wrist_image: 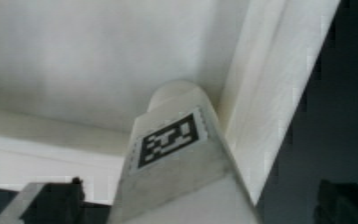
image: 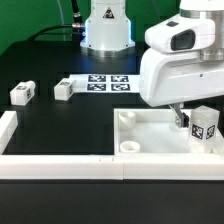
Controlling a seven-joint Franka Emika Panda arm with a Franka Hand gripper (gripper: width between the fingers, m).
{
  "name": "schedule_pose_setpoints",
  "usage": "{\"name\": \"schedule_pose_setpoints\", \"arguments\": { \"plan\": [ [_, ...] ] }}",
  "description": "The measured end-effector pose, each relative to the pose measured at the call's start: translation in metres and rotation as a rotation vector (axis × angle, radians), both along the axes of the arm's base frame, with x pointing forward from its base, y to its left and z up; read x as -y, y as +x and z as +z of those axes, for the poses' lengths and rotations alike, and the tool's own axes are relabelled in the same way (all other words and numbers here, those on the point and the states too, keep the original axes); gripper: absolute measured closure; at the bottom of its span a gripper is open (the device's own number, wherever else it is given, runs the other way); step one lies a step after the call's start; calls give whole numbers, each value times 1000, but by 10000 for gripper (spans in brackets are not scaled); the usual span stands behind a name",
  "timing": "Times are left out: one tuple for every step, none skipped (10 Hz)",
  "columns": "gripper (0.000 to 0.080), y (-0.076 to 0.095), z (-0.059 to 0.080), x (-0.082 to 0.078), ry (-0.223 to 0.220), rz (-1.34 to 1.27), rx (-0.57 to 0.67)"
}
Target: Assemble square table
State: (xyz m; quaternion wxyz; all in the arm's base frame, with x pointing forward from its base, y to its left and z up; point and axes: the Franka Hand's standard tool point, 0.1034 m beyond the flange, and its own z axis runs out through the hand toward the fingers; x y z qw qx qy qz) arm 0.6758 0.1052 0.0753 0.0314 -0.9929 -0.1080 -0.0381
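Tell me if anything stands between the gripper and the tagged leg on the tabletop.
Nothing visible does. The open gripper hangs over the tabletop, close beside the standing tagged leg. In the wrist view the leg shows straight ahead with nothing in between.

The exterior view sits in front of the black table (image: 60, 125), a bit above it, and looks across to the robot's base (image: 107, 25) at the far side, seeing most of the table. The wrist view rides on the arm and looks down from very close, so one tagged leg (wrist_image: 176, 150) and some white tabletop (wrist_image: 69, 60) fill it. Both views show that leg and tabletop.
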Motion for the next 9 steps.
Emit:
{"name": "schedule_pose_setpoints", "arguments": {
  "plan": [
    [151,0,0,2,-10,113,8],
    [151,0,0,3,-14,169,12],
    [169,0,-1,4,-15,177,12],
    [169,0,-1,4,-14,174,12],
    [334,0,-1,4,-15,174,12],
    [514,0,-1,4,-15,174,12],
    [510,0,-1,4,-12,141,10],
    [510,0,-1,4,-10,124,8],
    [510,0,-1,4,-5,50,3]
  ]
}}
